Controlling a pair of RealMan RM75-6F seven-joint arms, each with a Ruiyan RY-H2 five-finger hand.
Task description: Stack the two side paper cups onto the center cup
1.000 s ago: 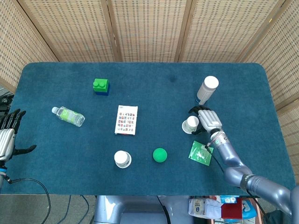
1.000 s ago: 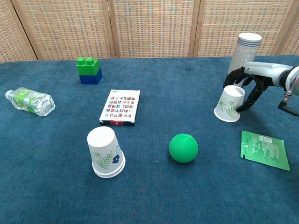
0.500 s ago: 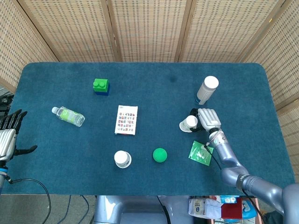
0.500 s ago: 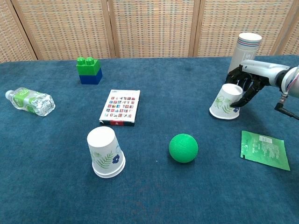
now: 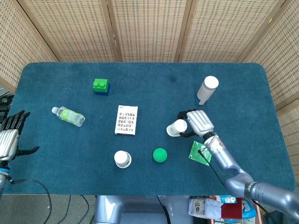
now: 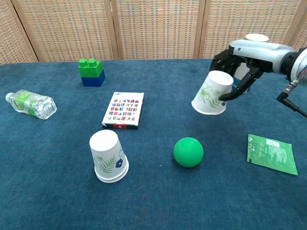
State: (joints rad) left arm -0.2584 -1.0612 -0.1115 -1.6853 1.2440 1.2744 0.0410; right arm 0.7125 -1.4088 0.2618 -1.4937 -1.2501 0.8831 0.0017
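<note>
Item: paper cup, mouth down, tilted, clear of the table, gripped by your right robot hand. Level it, then lower squarely onto the standing cup. Left robot hand: fingers spread, holding nothing.

One floral paper cup tilts, lifted at 3 o'clock; another stands inverted at 7 o'clock.

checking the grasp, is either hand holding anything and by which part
The right hand grips a paper cup around its closed end, off the table and tilted. The left hand holds nothing.
</note>
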